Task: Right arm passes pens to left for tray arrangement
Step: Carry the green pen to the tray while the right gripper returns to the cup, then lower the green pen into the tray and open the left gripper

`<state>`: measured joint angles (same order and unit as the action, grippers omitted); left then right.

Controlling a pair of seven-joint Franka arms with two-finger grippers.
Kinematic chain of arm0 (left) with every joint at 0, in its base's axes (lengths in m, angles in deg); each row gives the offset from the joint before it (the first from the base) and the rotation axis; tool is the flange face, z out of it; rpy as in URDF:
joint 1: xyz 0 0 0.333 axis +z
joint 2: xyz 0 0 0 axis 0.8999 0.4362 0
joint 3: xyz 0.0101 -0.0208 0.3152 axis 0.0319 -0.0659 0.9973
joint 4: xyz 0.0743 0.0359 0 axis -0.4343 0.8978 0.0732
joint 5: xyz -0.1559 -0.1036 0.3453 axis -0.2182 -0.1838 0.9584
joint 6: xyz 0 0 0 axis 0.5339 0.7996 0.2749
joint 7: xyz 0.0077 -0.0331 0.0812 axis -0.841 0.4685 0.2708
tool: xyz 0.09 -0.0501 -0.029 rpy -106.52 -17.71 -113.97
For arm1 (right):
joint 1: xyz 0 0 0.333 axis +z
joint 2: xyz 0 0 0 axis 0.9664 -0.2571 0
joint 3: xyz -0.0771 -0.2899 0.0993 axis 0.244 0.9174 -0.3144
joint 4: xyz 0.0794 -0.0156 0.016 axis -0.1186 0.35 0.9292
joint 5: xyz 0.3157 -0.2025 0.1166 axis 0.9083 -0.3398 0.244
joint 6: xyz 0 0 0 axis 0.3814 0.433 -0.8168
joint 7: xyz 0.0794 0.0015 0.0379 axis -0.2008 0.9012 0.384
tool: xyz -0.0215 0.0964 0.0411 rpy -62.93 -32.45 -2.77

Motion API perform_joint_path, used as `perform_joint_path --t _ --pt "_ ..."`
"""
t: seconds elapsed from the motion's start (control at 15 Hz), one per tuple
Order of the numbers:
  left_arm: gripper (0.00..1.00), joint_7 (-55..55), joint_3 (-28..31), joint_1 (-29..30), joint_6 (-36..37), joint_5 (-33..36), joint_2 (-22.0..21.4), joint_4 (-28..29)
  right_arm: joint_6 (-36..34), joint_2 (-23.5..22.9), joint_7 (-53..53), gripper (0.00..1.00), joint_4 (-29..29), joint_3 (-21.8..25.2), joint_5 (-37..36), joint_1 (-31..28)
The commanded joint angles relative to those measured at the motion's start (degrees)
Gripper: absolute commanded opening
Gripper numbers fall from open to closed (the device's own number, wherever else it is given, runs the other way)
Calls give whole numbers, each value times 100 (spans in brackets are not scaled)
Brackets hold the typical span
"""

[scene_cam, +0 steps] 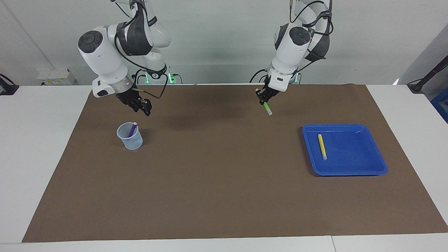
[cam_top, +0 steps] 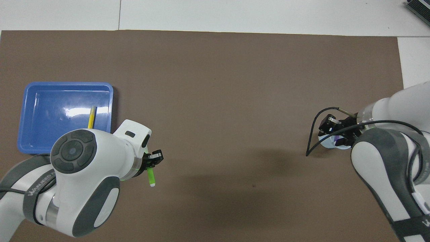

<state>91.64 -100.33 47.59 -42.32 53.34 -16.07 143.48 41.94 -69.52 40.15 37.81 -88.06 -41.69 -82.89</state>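
My left gripper [scene_cam: 263,99] [cam_top: 154,159] is shut on the green pen [scene_cam: 267,109] [cam_top: 150,176]. It holds the pen tilted, pale end down, in the air over bare mat beside the blue tray [scene_cam: 367,170] [cam_top: 33,141]. The yellow pen [scene_cam: 322,146] [cam_top: 91,117] lies flat in the tray. The purple pen [scene_cam: 132,129] stands in the pale-blue cup [scene_cam: 130,139] [cam_top: 336,145] toward the right arm's end. My right gripper [scene_cam: 142,106] [cam_top: 331,127] hangs empty well above the cup's rim, apart from the purple pen.
A brown mat [scene_cam: 217,182] [cam_top: 215,84] covers most of the white table. A black cable [cam_top: 312,134] loops from the right wrist beside the cup.
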Motion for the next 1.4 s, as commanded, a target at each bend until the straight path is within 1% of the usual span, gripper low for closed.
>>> perform_joint_path --t 0.0,0.13,0.27,0.4,0.53,0.67,0.73,0.93,1.07,1.2,1.26,1.33 --pt "0 -1236 44 458 461 641 -26 -139 66 -233 292 57 -17 -68 -149 -171" --pt "0 -2070 53 949 497 704 -9 -174 -21 -225 283 56 79 -68 -395 -189" --pt "0 -2801 53 1467 462 853 0 -175 -171 -198 265 56 88 -68 -493 -355" --pt "0 -3346 53 1925 392 854 35 -183 -110 -172 230 56 184 -68 -502 -417" --pt "0 -3656 53 2277 199 862 96 -175 -48 -154 213 56 308 -68 -502 -444" --pt "0 -3726 53 2497 -108 923 342 -175 197 -154 213 56 465 -68 -519 -548" --pt "0 -3762 53 2594 -292 1081 465 -175 277 -172 213 55 527 -68 -519 -558" --pt "0 -3946 53 2832 -863 1205 877 -201 295 -207 213 54 545 -68 -528 -558" --pt "0 -3955 53 2955 -1102 1249 1176 -262 304 -207 213 48 545 -68 -546 -558" --pt "0 -3955 62 2973 -1251 1258 1554 -472 304 -207 204 32 563 -77 -546 -558" --pt "0 -3947 62 2981 -1357 1258 1678 -534 304 -207 178 27 563 -77 -546 -558" --pt "0 -3947 62 2990 -1488 1258 1870 -622 304 -207 143 17 554 -77 -546 -567"
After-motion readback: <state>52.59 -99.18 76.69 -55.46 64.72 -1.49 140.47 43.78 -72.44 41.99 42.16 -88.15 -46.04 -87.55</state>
